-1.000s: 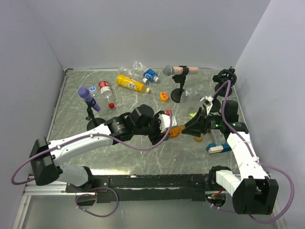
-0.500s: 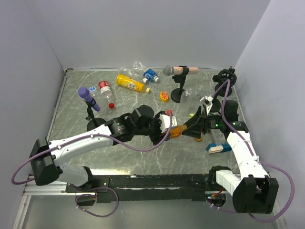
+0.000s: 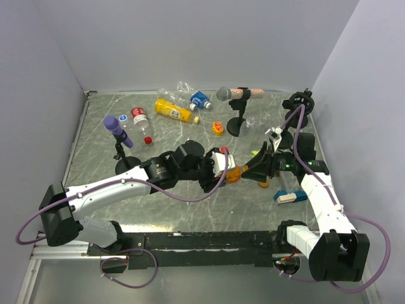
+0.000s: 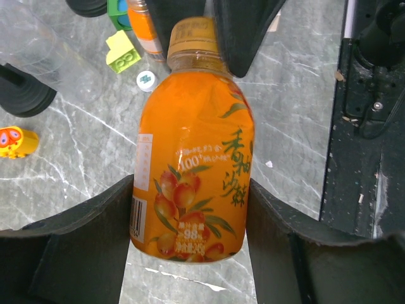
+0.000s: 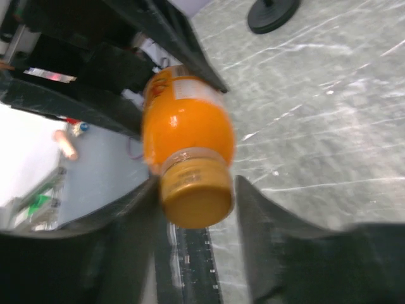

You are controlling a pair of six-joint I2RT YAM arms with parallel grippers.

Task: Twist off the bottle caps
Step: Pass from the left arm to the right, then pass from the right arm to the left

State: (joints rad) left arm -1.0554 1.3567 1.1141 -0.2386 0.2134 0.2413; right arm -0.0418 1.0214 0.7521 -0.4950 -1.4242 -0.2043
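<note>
The orange bottle [image 3: 233, 175] hangs level over the grey marbled surface [image 3: 209, 215], with pale walls [image 3: 190, 44] rising behind it and to either side. The left gripper [image 4: 190, 183] clamps its body. The right gripper [image 5: 195, 190] is closing around its orange-brown cap [image 4: 192, 35]. A yellow bottle [image 3: 172, 111] lies well behind it. Since a second ago, nothing has visibly shifted.

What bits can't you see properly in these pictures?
- Right wrist view: it is blurred, so it is unclear whether the right gripper pinches the cap or only flanks it.
- Top view: the orange bottle is mostly hidden by both grippers; the left gripper holds it.
- Top view: the yellow bottle and clear bottles are too small to tell whether their caps are on.
</note>
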